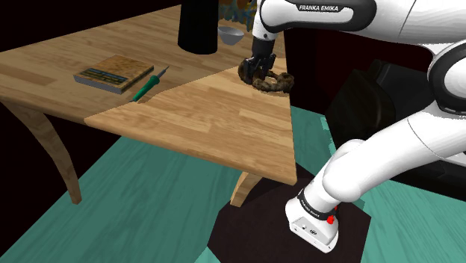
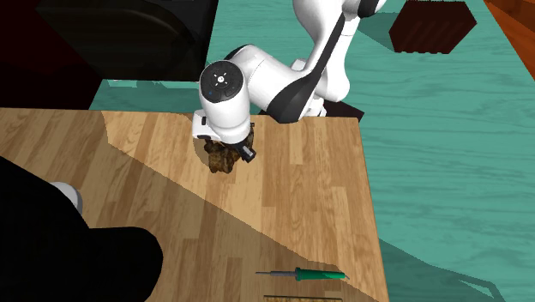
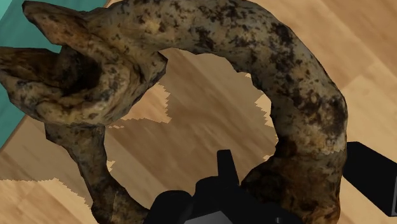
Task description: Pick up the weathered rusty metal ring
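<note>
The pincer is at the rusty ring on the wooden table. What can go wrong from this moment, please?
1. The ring lies close to the edge of the table, with the teal floor below. A nudge could push it off.
2. The pincer is at one side of the band, not over the ring's middle, so a lifted ring may tilt or swing.
3. The band is lumpy and uneven, so the hold may slip.

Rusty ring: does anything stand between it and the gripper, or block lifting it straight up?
Nothing visible does. The black gripper is down at the mottled brown rusty ring on the wooden table; the green-handled screwdriver and the book lie far off toward the shoulder view's left.
</note>
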{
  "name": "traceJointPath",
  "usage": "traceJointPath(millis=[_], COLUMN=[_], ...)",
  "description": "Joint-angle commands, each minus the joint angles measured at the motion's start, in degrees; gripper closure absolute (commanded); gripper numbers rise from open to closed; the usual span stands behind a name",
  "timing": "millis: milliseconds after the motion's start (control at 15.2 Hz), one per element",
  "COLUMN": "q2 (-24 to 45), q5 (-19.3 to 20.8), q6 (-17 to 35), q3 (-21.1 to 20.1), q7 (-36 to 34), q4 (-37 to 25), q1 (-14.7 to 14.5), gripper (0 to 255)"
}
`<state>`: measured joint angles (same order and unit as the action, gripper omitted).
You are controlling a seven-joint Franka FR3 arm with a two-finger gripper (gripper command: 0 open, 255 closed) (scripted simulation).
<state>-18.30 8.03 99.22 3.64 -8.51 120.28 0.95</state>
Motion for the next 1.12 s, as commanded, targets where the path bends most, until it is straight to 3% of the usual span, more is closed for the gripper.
traceJointPath(millis=[0, 1056], q2=[0.0, 1.2], q5=[0.0, -0.3], q6=[0.0, -10.8], q3=[0.0, -0.3], q7=[0.0, 1.2], q4=[0.1, -11.9], q1=[0.0, -0.1], gripper=[255, 255])
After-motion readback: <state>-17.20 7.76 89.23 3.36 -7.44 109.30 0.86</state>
